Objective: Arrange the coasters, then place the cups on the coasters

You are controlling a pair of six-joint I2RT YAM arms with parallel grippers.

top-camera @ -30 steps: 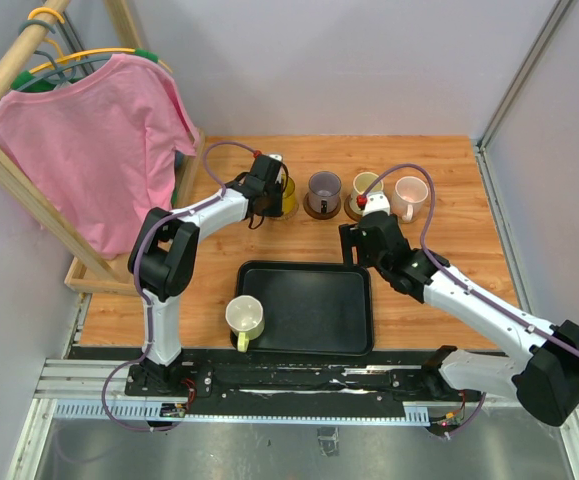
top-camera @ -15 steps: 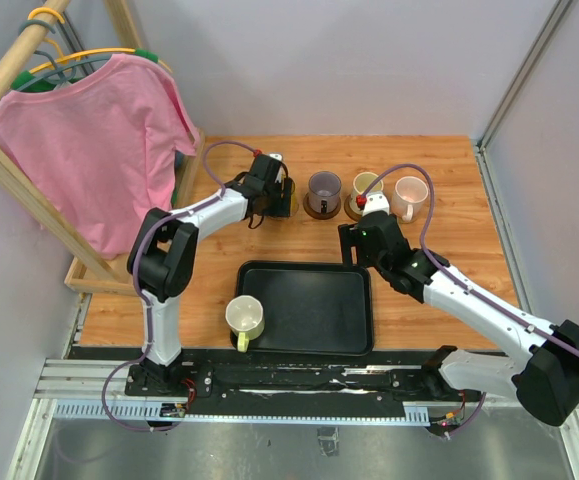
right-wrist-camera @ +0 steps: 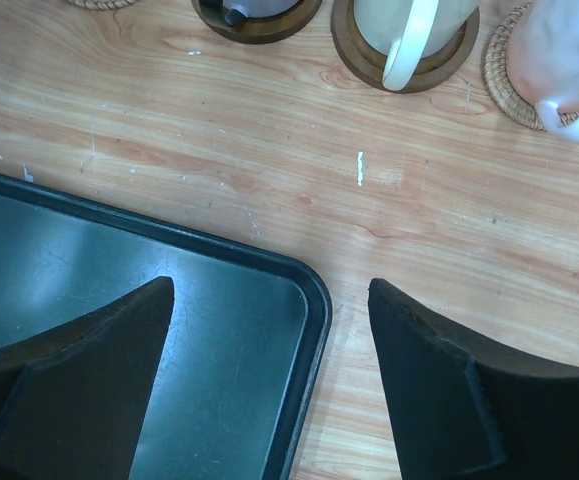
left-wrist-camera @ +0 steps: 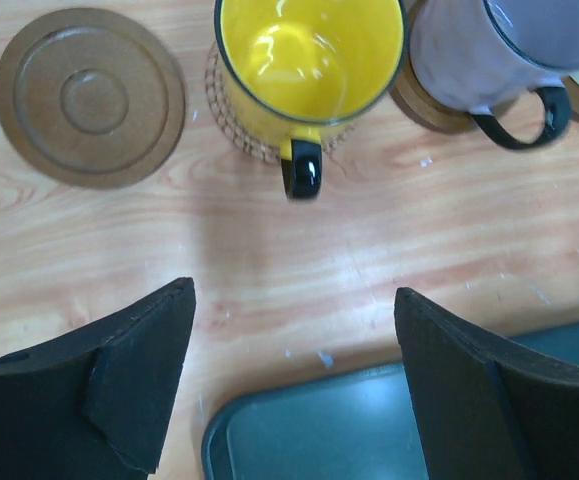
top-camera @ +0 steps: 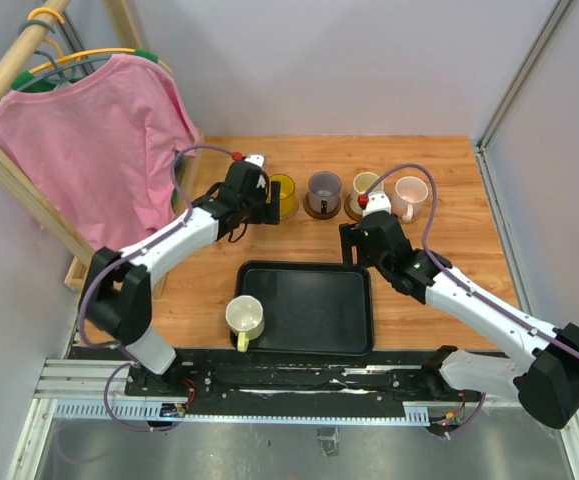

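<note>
The yellow cup (left-wrist-camera: 309, 55) stands on a tan woven coaster (left-wrist-camera: 227, 112), free of my left gripper (left-wrist-camera: 294, 292), which hangs open and empty just in front of it. A bare dark brown coaster (left-wrist-camera: 89, 97) lies to the left of that cup. The grey-purple cup (left-wrist-camera: 489, 45), the cream cup (right-wrist-camera: 409, 20) and the pink cup (right-wrist-camera: 564, 55) each sit on a coaster in the same back row. A white cup with a yellowish handle (top-camera: 246, 317) stands on the left edge of the black tray (top-camera: 309, 310). My right gripper (right-wrist-camera: 269, 285) is open over the tray's far right corner.
A wooden rack (top-camera: 89, 270) carrying a pink shirt (top-camera: 94, 140) stands at the left, close to my left arm. Grey walls close in the back and the right side. The black tray (left-wrist-camera: 369, 430) lies just below my left fingers.
My left gripper has opened, let go of the yellow cup on its woven coaster, and drawn back to the left and nearer. The right arm has hardly moved.
</note>
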